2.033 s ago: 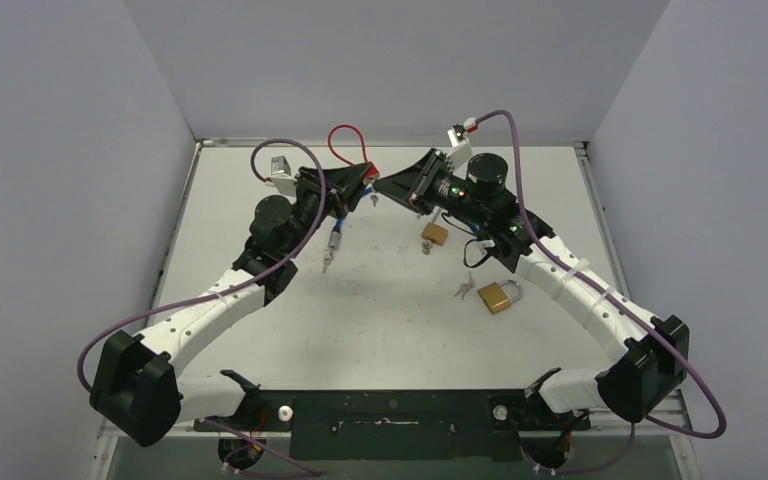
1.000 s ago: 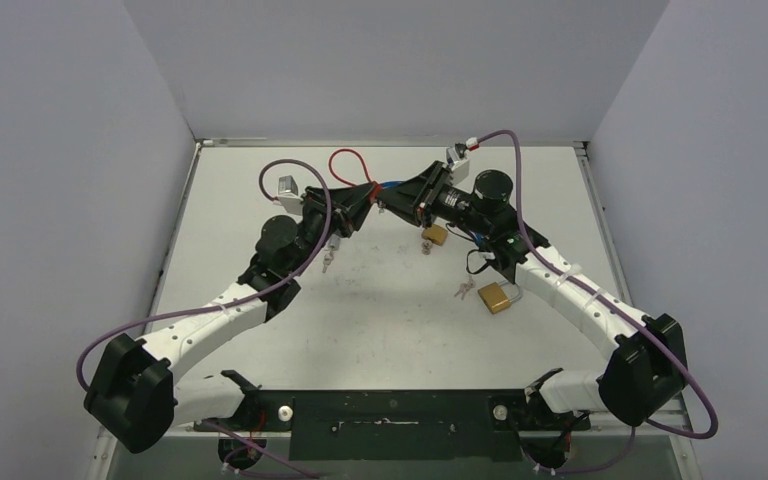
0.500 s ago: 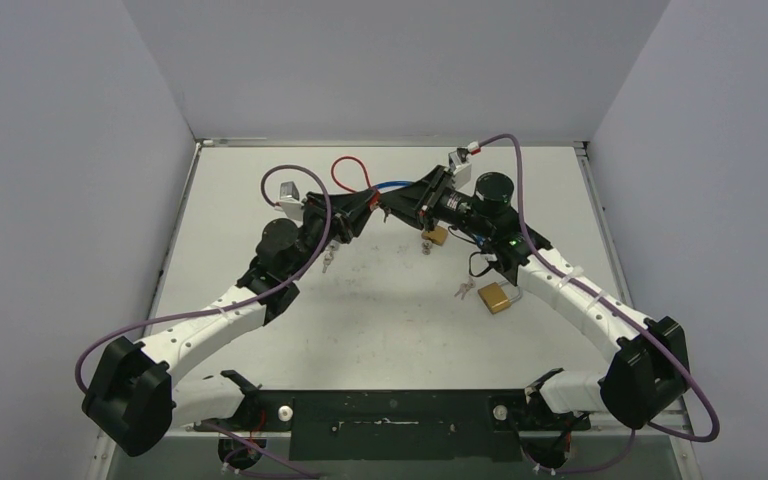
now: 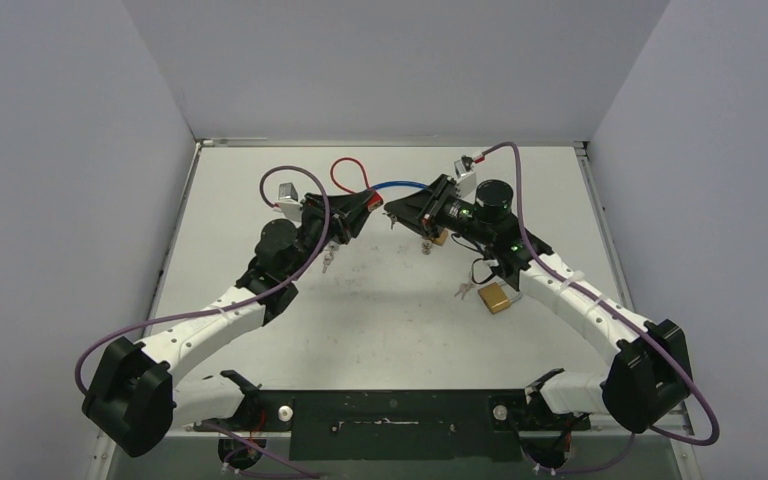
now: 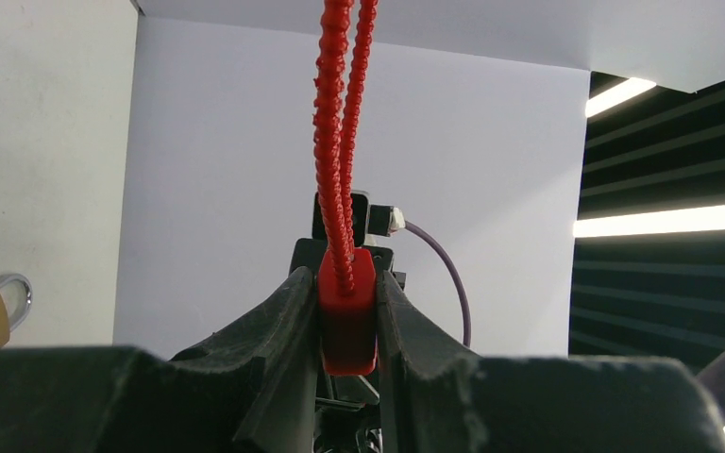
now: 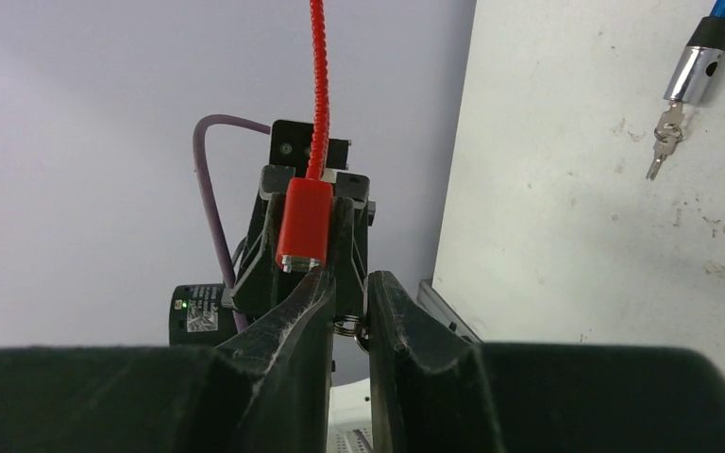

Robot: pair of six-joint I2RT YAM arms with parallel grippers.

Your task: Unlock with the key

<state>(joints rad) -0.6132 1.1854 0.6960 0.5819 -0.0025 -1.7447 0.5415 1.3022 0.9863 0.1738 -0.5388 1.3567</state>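
Observation:
My left gripper [image 4: 366,201] is shut on the red body of a cable lock [image 5: 346,321] and holds it above the table. The lock's red cable [image 5: 345,113] loops away behind it [image 4: 345,172]. My right gripper [image 4: 392,208] faces it tip to tip, with a small gap between the two. In the right wrist view the right gripper [image 6: 349,283] is shut on a key whose ring [image 6: 345,326] shows between the fingers. The key blade is hidden. The red lock's metal end [image 6: 304,226] sits just beyond the right fingertips.
A blue cable lock [image 4: 400,185] lies at the back, its metal end [image 6: 694,71] with keys [image 6: 665,142] hanging. Two brass padlocks [image 4: 438,237] [image 4: 495,297] lie under the right arm, with keys [image 4: 463,290] beside one. More keys [image 4: 328,262] lie near the left arm.
Both grippers came together over the table's back middle. In the last half second the right gripper drew back slightly right and down, opening a small gap from the red lock.

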